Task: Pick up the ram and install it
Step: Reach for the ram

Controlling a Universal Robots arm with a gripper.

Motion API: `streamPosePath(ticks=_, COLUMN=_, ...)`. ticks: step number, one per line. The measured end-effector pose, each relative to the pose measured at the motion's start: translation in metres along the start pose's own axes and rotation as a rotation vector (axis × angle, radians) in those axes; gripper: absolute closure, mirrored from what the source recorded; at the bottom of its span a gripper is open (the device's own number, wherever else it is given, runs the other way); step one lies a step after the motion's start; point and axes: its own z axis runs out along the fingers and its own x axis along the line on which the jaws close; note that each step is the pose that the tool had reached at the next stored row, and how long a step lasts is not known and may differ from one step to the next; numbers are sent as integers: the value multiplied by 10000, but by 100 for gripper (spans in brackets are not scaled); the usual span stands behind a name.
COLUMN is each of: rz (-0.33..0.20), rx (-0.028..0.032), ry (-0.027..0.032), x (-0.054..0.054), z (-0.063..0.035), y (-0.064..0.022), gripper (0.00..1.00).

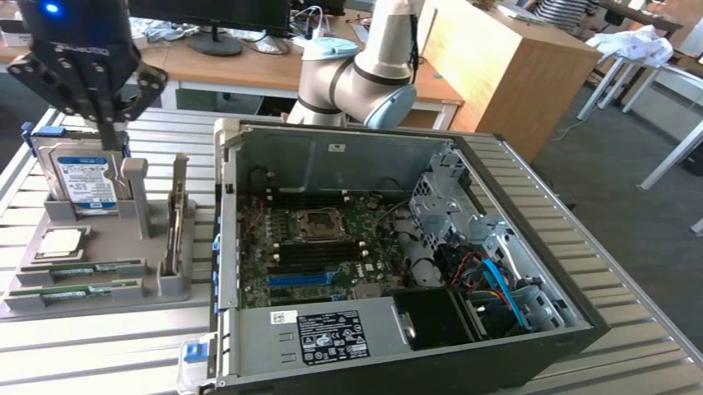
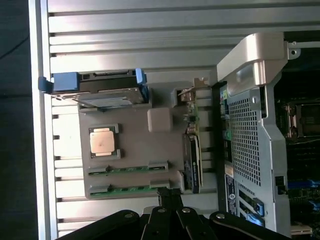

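Long thin green ram (image 1: 79, 290), standing on its long edge, slotted in grey tray (image 1: 110, 243)

Grey tray (image 1: 115, 247), silver processor (image 1: 61, 241)

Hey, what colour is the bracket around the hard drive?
The bracket is blue, clearest in the wrist view.

Bright, even daylight lit the exterior view, w/ soft shadows. In the wrist view, glare bleached the slatted table (image 2: 125, 30) & the pale PC case (image 2: 250, 55) edge; case interior was dim, gripper (image 2: 170, 196) a near-black silhouette.
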Motion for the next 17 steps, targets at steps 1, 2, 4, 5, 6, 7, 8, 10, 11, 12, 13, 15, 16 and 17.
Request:
streamPosePath(ticks=1, rz=-1, rx=0, ry=0, x=32, z=0, y=-2, gripper=90)
streamPosePath(ticks=2, rz=-2, rx=0, ry=-2, x=65, z=1, y=-3, gripper=90)
streamPosePath(ticks=4, rz=-3, rx=-1, ry=-2, x=132, z=1, y=-8, gripper=90)
streamPosePath(ticks=5, rz=-5, rx=-1, ry=-2, x=163, z=1, y=-10, gripper=90)
streamPosePath(ticks=6, rz=-5, rx=-1, ry=-3, x=195, z=2, y=-12, gripper=90)
streamPosePath(ticks=7, rz=-5, rx=0, ry=-2, x=222, z=2, y=-14, gripper=90)
streamPosePath(ticks=8, rz=-6, rx=0, ry=-3, x=248, z=2, y=-16, gripper=90)
streamPosePath(ticks=10, rz=-9, rx=0, ry=-2, x=299, z=3, y=-20, gripper=90)
streamPosePath(ticks=11, rz=-11, rx=-1, ry=-2, x=323, z=4, y=-22, gripper=90)
streamPosePath(ticks=12, rz=-12, rx=0, ry=-1, x=348, z=4, y=-23, gripper=90)
streamPosePath(ticks=13, rz=-14, rx=-1, ry=-2, x=370, z=5, y=-25, gripper=90)
streamPosePath(ticks=15, rz=-17, rx=-1, ry=-2, x=416, z=7, y=-28, gripper=90)
streamPosePath(ticks=16, rz=-18, rx=-1, ry=-1, x=437, z=8, y=-30, gripper=90)
streamPosePath(ticks=17, rz=-18, rx=0, ry=-1, x=459, z=8, y=-31, gripper=90)
